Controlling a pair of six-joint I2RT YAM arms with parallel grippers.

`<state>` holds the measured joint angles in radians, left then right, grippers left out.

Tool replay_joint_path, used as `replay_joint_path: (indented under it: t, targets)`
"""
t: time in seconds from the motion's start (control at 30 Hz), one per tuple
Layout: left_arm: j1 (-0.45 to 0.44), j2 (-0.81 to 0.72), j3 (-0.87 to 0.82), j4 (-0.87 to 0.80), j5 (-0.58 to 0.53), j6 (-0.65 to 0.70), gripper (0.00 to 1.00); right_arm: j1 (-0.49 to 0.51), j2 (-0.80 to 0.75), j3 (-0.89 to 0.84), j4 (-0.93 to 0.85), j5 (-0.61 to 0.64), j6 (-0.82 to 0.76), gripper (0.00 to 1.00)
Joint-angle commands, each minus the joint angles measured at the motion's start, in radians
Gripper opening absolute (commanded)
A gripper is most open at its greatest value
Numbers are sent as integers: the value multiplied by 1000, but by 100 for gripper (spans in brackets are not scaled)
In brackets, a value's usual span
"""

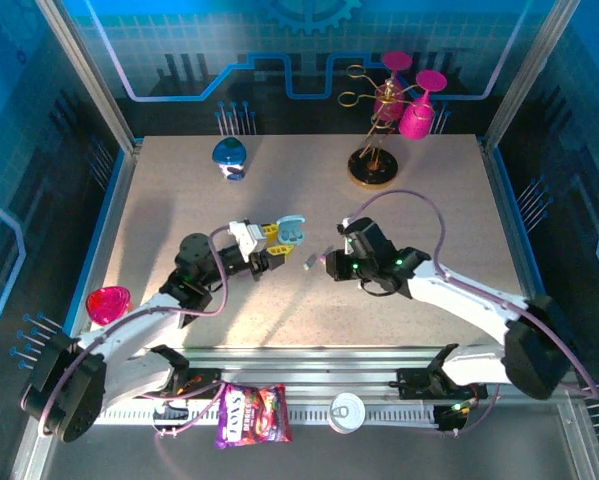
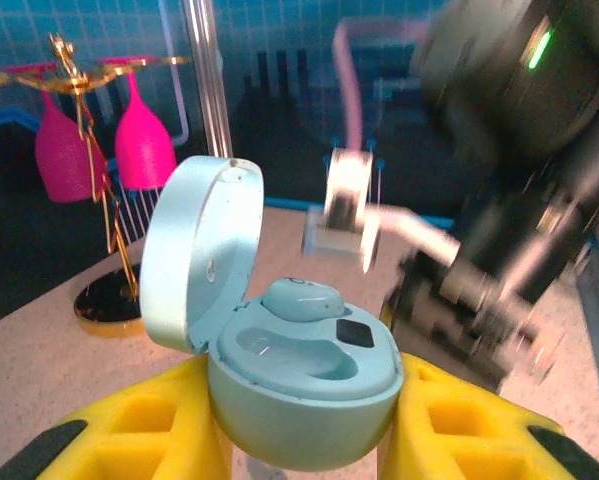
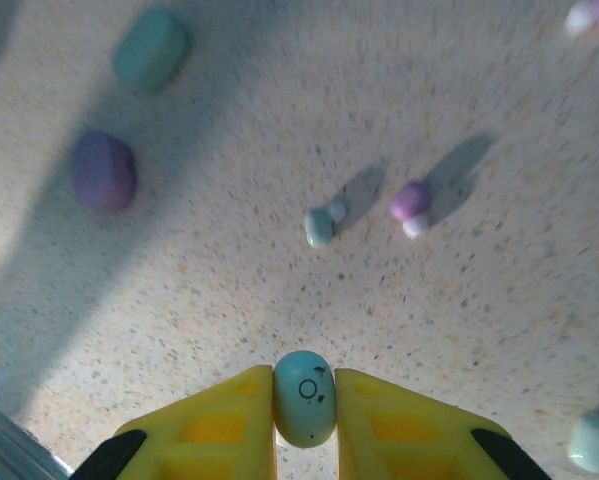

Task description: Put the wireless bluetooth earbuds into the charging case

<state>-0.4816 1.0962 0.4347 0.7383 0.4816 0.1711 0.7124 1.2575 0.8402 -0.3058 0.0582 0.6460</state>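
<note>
Near the middle of the table (image 1: 179, 210), the left gripper (image 2: 304, 445) is clamped on a pale blue charging case (image 2: 309, 390). Its yellow fingers (image 2: 149, 430) press against both sides of the rounded base. In the left wrist view the lid (image 2: 194, 250) stands hinged open on the left. 1 seated earbud (image 2: 299, 297), pale blue, rests in the farther well, and the nearer well (image 2: 289, 355) lies bare. Beyond the case the right arm (image 2: 499, 200) shows as a blur.

The right gripper (image 3: 304, 400) is pinched on a held earbud (image 3: 304, 390), also pale blue, with a small dark ring on the face turned to the wrist camera. From above, this gripper hangs just beside the open case and apart from it.

On the speckled tabletop under the right gripper lie 2 more buds near each other but not touching: a loose blue earbud (image 3: 319, 225) and a lilac earbud (image 3: 411, 205). Farther off rest a closed teal case (image 3: 151, 47) and a lilac case (image 3: 103, 170), close together. At the table's far edge a gold rack (image 1: 371, 165) carries 2 pink glasses (image 1: 417, 115).
</note>
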Motion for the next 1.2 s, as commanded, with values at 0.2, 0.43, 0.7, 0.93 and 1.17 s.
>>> replay_joint_path:
  t: [0.2, 0.43, 0.7, 0.93, 1.17]
  targets:
    - [-72, 167, 15, 86, -103, 115, 25, 83, -65, 231, -201, 133, -81, 18]
    - [-111, 232, 21, 145, -129, 93, 25, 139, 14, 320, -161, 148, -109, 18]
    - [-116, 220, 21, 156, -146, 53, 25, 160, 78, 341, -127, 120, -112, 18]
    - [-117, 222, 24, 161, -140, 42, 25, 162, 102, 325, -92, 89, -97, 18]
    - [-119, 219, 29, 162, -140, 31, 25, 163, 120, 315, -63, 58, -91, 18]
